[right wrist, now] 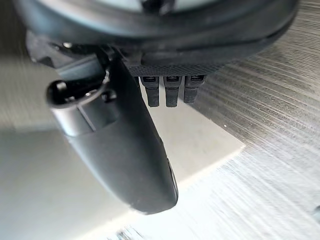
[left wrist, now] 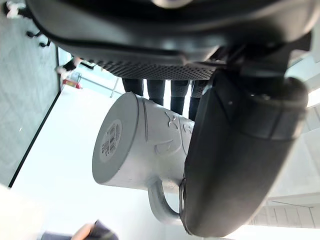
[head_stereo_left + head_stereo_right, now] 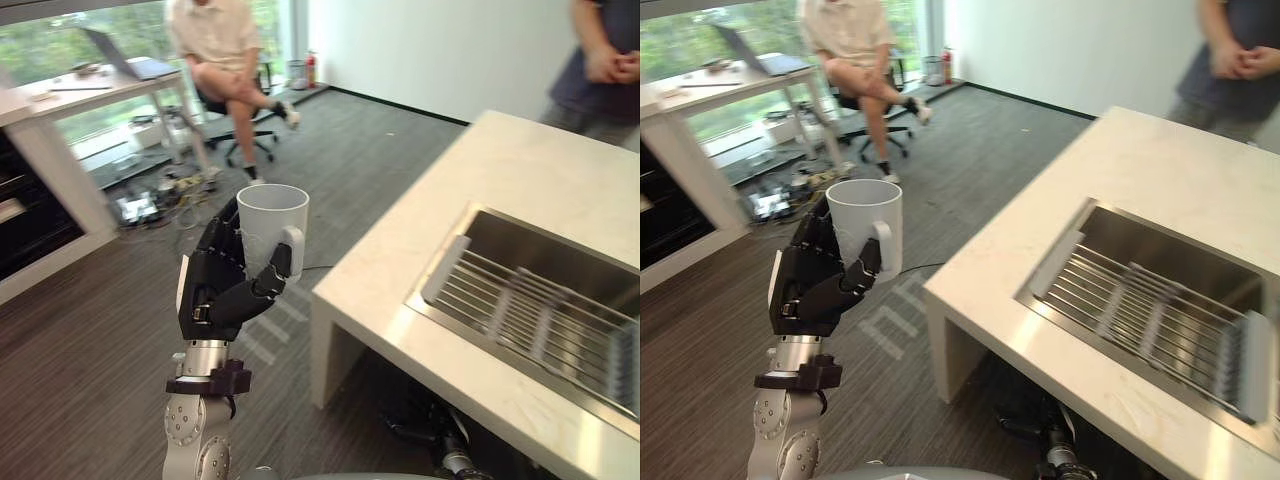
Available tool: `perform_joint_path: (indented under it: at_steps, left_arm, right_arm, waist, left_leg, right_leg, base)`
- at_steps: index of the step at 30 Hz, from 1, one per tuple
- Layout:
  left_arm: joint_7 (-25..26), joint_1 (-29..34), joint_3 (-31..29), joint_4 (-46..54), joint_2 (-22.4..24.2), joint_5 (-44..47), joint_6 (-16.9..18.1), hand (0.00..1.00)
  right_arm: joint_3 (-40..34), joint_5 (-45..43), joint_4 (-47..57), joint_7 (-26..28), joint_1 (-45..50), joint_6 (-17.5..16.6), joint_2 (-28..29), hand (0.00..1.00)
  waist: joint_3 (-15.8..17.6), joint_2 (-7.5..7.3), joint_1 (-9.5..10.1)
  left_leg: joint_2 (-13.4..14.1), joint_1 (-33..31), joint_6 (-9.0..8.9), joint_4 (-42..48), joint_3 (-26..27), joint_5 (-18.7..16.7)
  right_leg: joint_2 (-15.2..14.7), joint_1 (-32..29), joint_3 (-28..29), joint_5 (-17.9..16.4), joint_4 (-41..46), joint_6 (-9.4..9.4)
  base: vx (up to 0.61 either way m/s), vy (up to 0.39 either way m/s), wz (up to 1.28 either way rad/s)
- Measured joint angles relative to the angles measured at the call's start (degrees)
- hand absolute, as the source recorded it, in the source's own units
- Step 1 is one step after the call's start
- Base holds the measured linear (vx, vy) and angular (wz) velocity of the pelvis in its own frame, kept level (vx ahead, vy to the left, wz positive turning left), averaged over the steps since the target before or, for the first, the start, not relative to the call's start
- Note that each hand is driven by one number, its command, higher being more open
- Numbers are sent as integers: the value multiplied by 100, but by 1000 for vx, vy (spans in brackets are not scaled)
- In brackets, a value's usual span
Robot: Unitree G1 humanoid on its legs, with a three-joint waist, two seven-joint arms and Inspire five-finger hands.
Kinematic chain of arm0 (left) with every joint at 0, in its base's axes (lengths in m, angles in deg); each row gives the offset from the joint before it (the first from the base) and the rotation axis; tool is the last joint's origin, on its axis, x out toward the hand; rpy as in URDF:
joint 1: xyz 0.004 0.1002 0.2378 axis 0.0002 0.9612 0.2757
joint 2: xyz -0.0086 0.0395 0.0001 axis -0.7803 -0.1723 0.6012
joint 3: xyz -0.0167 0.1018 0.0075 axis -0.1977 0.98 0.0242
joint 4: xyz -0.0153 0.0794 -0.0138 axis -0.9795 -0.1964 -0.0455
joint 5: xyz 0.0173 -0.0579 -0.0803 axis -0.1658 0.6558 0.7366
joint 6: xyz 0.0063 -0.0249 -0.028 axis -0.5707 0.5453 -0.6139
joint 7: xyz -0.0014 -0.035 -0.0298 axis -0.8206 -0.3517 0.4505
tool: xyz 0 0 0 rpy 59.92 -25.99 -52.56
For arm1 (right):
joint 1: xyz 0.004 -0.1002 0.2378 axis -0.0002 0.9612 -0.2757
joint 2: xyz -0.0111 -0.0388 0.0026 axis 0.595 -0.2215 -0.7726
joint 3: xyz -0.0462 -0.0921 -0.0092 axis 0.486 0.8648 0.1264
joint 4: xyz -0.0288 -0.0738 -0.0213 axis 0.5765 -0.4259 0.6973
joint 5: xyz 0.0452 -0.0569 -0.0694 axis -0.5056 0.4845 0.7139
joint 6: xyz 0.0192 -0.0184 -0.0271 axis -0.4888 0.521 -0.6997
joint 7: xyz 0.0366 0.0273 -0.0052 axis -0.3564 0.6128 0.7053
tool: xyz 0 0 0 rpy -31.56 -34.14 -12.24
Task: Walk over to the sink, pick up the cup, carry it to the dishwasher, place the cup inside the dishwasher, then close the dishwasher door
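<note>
A white cup (image 3: 272,225) with a handle is held upright in the air, over the dark striped floor to the left of the counter. My left hand (image 3: 215,285) is shut on it, fingers round the body and thumb by the handle. The left wrist view shows the cup (image 2: 135,145) from below, with the fingers curled behind it and the thumb (image 2: 235,150) in front. The steel sink (image 3: 560,255) is sunk into the pale counter (image 3: 500,170) on the right, with a wire rack (image 3: 530,320) lying in it. My right hand (image 1: 125,150) hangs relaxed low under the counter's edge, above the floor, holding nothing.
The counter's corner (image 3: 325,290) juts out just right of the cup. A person sits on a chair (image 3: 225,60) at the back beside a desk (image 3: 100,85) with a laptop. Another person (image 3: 600,60) stands behind the counter. A dark cabinet front (image 3: 30,220) is at far left.
</note>
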Motion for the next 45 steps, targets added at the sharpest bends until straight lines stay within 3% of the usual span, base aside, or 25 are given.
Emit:
perform_joint_path:
  at_steps: [1, 3, 5, 7, 8, 9, 10, 11, 13, 14, 15, 17, 18, 21, 26, 27, 34, 37, 39, 41, 45]
  left_arm:
    - [-13, -17, -30, -14, -46, 169, 140, 30]
    - [-5, -8, -99, -151, -39, 361, 317, 30]
    - [-10, -22, -29, -197, -19, 485, 295, 30]
    - [-27, -126, 366, -192, -42, 466, 186, 30]
    - [-30, -147, 487, -191, -59, 449, 158, 30]
    - [-34, -193, 639, -170, -82, 377, 128, 30]
    - [-60, -232, 790, -91, 11, 297, 135, 30]
    - [-78, -270, 851, -133, 18, 295, 161, 30]
    - [18, -317, 895, -259, 9, 245, 160, 30]
    - [98, -345, 859, -345, 14, 244, 158, 30]
    - [155, -345, 834, -370, 8, 247, 158, 30]
    - [344, -350, 758, -379, 10, 248, 165, 30]
    - [379, -373, 753, -404, 31, 256, 158, 30]
    - [386, -383, 828, -387, 39, 252, 139, 30]
    - [385, -385, 834, -364, -24, 199, 20, 30]
    - [386, -380, 612, -294, -123, 130, -258, 30]
    - [389, -375, 563, -336, -106, 134, -258, 30]
    - [364, -320, 587, -457, -24, 129, -258, 30]
    - [340, -261, 586, -625, 117, 128, -257, 30]
    - [341, -260, 598, -862, 206, 60, -261, 30]
    - [378, -287, 552, -1092, 52, 30, -308, 30]
  right_arm:
    - [-3, -38, -19, 5, -37, -7, 83, 90]
    - [5, -84, -243, 23, -267, -12, 117, 90]
    - [1, -101, -408, 12, -487, -9, 113, 90]
    - [0, -101, -352, 24, -409, 10, 115, 90]
    - [-2, -100, -351, 24, -365, 34, 121, 90]
    - [2, -99, -326, 28, -292, 37, 215, 90]
    - [-3, -96, -57, 28, -152, 36, 176, 90]
    - [-5, -90, -59, 27, -142, 43, 220, 90]
    - [20, -84, 22, 63, -8, 68, 389, 90]
    - [42, -84, 20, 47, 13, 69, 473, 90]
    - [69, -85, 21, 35, 27, 68, 501, 90]
    - [324, -82, 24, 38, 39, 82, 485, 90]
    - [422, -82, 36, 38, 23, 99, 461, 90]
    - [577, -77, 92, 45, -94, 243, 419, 90]
    - [566, 26, 341, 7, -350, 365, 326, 90]
    - [744, 489, 201, 21, -331, 496, 109, 90]
    - [754, 485, 263, 27, -108, 493, 140, 90]
    - [737, 474, 283, -4, 328, 494, 131, 90]
    - [719, 469, 279, -9, 517, 499, 111, 90]
    - [655, 463, 279, -4, 554, 529, 129, 90]
    - [370, 459, 240, 19, 217, 529, 141, 90]
  waist:
    - [-7, -58, -21]
    - [9, -262, 46]
    - [68, -213, 57]
    - [211, -103, 1]
    - [205, -113, -16]
    - [190, -248, -57]
    - [225, -110, -66]
    - [264, -97, -79]
    - [196, -173, -156]
    - [196, -174, -152]
    - [195, -177, -156]
    - [125, -287, -117]
    - [93, -310, -166]
    - [3, -140, 37]
    - [-41, -151, 111]
    - [-87, -79, 12]
    - [-122, -62, -17]
    - [-256, -75, -187]
    - [-284, -53, -190]
    - [-275, -60, -216]
    - [-58, -52, -263]
  left_leg:
    - [-209, 48, -235, -388, -206, 175]
    - [-596, 233, -212, -762, -268, 327]
    - [-701, 310, -179, -891, -393, 283]
    - [-747, 456, -157, -1050, -646, 271]
    - [-792, 542, -169, -1226, -661, 261]
    - [-848, 609, -144, -1078, -586, 131]
    - [-643, 535, -5, -50, -603, -432]
    - [-688, 490, -5, -5, -736, -495]
    - [-775, 421, -23, -193, -1104, -470]
    - [-798, 415, -40, -332, -1224, -396]
    - [-818, 413, -44, -354, -1271, -386]
    - [-1032, 375, -25, -343, -1385, -378]
    - [-1116, 331, -7, -258, -1541, -403]
    - [-1016, 257, -70, -129, -1649, -484]
    - [-969, 354, -157, -202, -1650, -464]
    - [-820, 766, -282, -1556, -1498, 372]
    - [-742, 944, -316, -1637, -1327, 360]
    - [-695, 1059, -358, -1752, -1246, 398]
    - [-667, 1190, -390, -1906, -1156, 489]
    - [-672, 1244, -467, -2063, -1233, 678]
    - [-789, 1160, -427, -2202, -1651, 881]
  right_leg:
    - [120, -69, 207, -198, -205, -16]
    - [36, 63, 187, -265, -492, -66]
    - [-82, 132, 174, -230, -269, -46]
    - [-156, -71, 395, 107, 746, -185]
    - [-185, -151, 527, 247, 973, -225]
    - [-350, -310, 796, 422, 1234, -200]
    - [-216, -461, 1211, 500, 1892, -173]
    - [-197, -549, 1423, 285, 2011, -82]
    - [407, -639, 2107, -604, 1258, -12]
    - [749, -665, 2419, -680, 748, -26]
    - [855, -652, 2503, -676, 466, -29]
    - [906, -607, 2448, -544, -286, -97]
    - [888, -523, 2414, -352, -352, 1]
    - [991, -310, 2200, -283, -646, -66]
    - [1059, -145, 2174, -253, -787, -96]
    - [1272, -90, 2517, 204, -1375, -214]
    - [1329, -31, 2640, 211, -1437, -238]
    - [1330, 104, 2381, 211, -1612, -280]
    - [1341, 164, 2263, 207, -1648, -289]
    - [1354, 189, 2088, 209, -1648, -292]
    - [1287, 143, 1678, 31, -1348, -285]
  base:
    - [-2, 92, 128]
    - [-9, 24, 67]
    - [-46, 83, 44]
    - [-72, 125, 89]
    - [12, 147, 94]
    - [180, 97, 84]
    - [272, 52, 77]
    - [249, 59, 68]
    - [115, 63, 82]
    - [75, 16, 80]
    - [69, -31, 69]
    - [67, -63, 58]
    - [114, -81, 64]
    - [146, -80, 34]
    - [128, -55, 9]
    - [0, 0, 0]
    - [5, -10, -11]
    - [47, -61, 9]
    - [60, -68, -2]
    - [61, -63, 15]
    - [-21, -34, 53]
